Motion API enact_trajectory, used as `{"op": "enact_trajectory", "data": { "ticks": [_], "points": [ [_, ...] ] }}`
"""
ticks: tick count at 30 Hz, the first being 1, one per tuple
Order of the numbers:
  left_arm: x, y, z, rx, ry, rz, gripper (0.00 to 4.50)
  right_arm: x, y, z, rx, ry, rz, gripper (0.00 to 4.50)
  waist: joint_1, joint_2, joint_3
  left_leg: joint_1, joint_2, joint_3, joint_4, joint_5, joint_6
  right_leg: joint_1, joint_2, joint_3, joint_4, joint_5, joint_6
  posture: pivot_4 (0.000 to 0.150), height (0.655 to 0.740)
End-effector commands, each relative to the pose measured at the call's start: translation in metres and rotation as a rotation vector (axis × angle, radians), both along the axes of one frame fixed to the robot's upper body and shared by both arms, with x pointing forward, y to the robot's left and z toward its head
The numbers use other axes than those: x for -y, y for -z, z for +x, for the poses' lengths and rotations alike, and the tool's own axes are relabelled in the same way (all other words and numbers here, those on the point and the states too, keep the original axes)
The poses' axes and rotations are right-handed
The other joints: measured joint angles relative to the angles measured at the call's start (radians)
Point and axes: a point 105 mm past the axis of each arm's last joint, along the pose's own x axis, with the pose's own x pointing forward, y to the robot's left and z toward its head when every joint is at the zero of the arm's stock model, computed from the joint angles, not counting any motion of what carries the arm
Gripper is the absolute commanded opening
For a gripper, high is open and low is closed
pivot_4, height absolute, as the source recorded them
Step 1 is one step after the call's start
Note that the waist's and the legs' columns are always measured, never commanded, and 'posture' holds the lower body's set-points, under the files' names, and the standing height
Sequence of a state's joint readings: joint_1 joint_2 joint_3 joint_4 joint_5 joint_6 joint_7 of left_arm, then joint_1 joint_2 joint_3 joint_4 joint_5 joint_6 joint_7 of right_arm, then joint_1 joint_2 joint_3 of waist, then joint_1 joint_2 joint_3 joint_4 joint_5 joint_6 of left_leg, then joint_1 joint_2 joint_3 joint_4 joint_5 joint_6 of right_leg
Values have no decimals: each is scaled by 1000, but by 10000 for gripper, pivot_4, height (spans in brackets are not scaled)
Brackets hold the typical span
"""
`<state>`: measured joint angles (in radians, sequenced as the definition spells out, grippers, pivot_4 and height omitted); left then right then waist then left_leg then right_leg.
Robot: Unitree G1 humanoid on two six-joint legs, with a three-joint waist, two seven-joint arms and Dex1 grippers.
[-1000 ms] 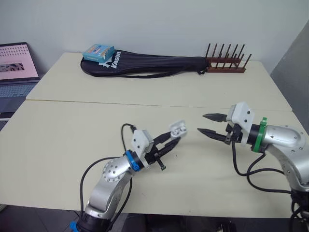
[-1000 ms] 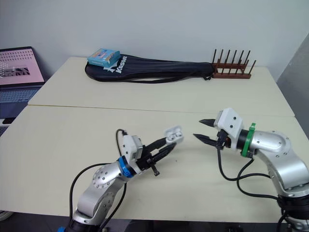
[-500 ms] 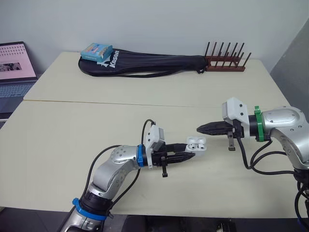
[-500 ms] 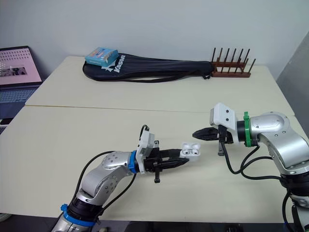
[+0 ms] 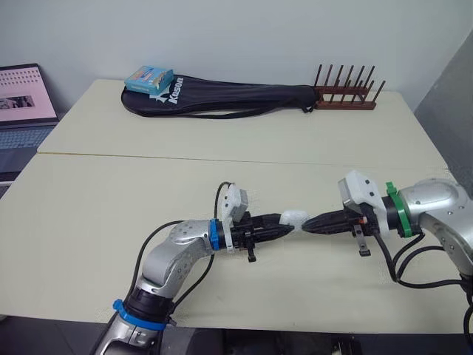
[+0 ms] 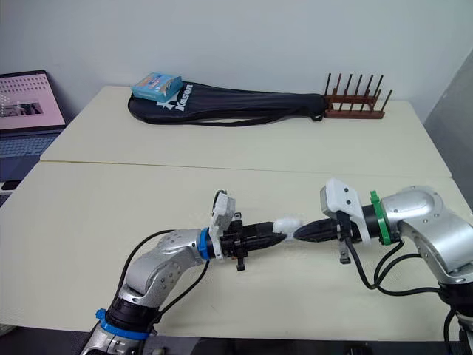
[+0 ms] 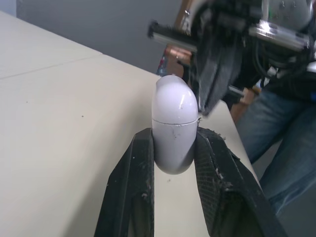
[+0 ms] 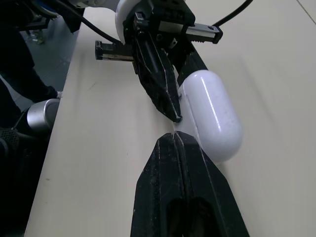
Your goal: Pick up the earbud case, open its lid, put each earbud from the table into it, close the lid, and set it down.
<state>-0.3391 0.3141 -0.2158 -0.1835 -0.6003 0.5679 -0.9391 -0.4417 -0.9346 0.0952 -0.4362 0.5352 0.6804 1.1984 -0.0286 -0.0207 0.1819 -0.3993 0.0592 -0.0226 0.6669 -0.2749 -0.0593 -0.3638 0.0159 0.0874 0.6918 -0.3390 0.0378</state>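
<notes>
The white earbud case (image 5: 294, 219) hangs just above the table near its middle, lid down, with a thin seam across it in the left wrist view (image 7: 173, 123). My left gripper (image 5: 287, 226) is shut on the case, one black finger (image 7: 140, 163) on each side of its lower half. My right gripper (image 5: 309, 224) is shut, its joined fingers pointing left, and their tip touches the case's right end. In the right wrist view the case (image 8: 213, 114) lies just past my right gripper (image 8: 174, 139), with the left gripper's fingers (image 8: 160, 89) along its other side.
A black racket bag (image 5: 222, 98) with a blue box (image 5: 150, 78) on it lies along the table's back. A wooden peg rack (image 5: 345, 100) stands at the back right, a laptop (image 5: 26, 103) off to the left. A person in jeans (image 7: 276, 128) is beyond the table's edge.
The case's lid, open with earbuds showing earlier, is now down. My left arm stretched out to the right with the case. My right gripper closed and moved toward the table's front, to the case.
</notes>
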Motion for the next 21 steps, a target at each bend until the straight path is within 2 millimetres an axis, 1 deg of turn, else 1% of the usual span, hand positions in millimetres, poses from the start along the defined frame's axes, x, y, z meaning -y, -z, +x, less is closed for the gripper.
{"op": "enact_trajectory", "data": {
  "ticks": [1, 3, 5, 9, 12, 14, 16, 18, 20, 21],
  "points": [
    [3, 4, 4, -145, 11, 55, 7744, 6, -12, 6, 125, 73, 17, 0, 0, 0, 0, 0, 0, 0, 0, 0, 0, 0, 0, 0, 0, 0, 0, 1500, 7274],
    [6, 17, 14, -293, -30, 125, 7744, 14, -6, 12, 200, 141, -7, 0, 2, 0, 0, 0, 0, -1, 1, 0, 0, 0, 0, -1, 1, 0, 0, 1500, 7274],
    [8, 25, 23, -379, -83, 158, 7744, 20, 0, 14, 258, 164, -38, 0, 2, 0, 0, 0, -1, -1, 1, 0, 0, 0, 0, -2, 2, 0, 0, 1500, 7274],
    [10, 38, 34, -458, -153, 193, 7744, 27, 13, 12, 315, 185, -84, 0, 2, -1, 0, -1, -1, -1, 2, 0, 0, -1, 0, 0, 2, 0, 1, 1500, 7274],
    [4, 48, 40, -501, -206, 225, 7744, 29, 16, 9, 312, 186, -93, 0, -1, 0, 0, -1, -1, 0, 2, 2, -3, -2, 0, 1, 3, 0, 1, 1500, 7274],
    [-5, 55, 42, -504, -234, 259, 14987, 28, 14, 5, 296, 165, -81, 0, -1, 0, 0, 0, -1, -1, 2, 3, -5, -2, 0, 1, 5, 0, 1, 1500, 7274],
    [-16, 57, 42, -485, -253, 289, 20253, 30, 14, 4, 290, 162, -88, 0, -3, 0, 0, 1, -1, 0, 2, 3, -5, -2, 1, 1, 7, 0, 0, 1500, 7274],
    [-27, 57, 41, -456, -265, 314, 26421, 30, 14, 5, 280, 162, -92, 0, -5, 0, 0, 3, -1, 0, 2, 3, -5, 0, 1, 1, 7, 0, 0, 1500, 7274],
    [-48, 57, 38, -372, -290, 370, 32373, 30, 12, 5, 275, 154, -88, 3587, -10, 0, 0, 7, -1, 0, 0, 3, -5, 2, 1, 2, 7, 0, 0, 1500, 7274],
    [-61, 55, 37, -319, -308, 403, 35740, 30, 10, 5, 274, 145, -90, 6140, -14, 0, 0, 8, 0, 1, -1, 3, -5, 2, 2, 4, 7, 0, 0, 1500, 7274]
  ]
}}
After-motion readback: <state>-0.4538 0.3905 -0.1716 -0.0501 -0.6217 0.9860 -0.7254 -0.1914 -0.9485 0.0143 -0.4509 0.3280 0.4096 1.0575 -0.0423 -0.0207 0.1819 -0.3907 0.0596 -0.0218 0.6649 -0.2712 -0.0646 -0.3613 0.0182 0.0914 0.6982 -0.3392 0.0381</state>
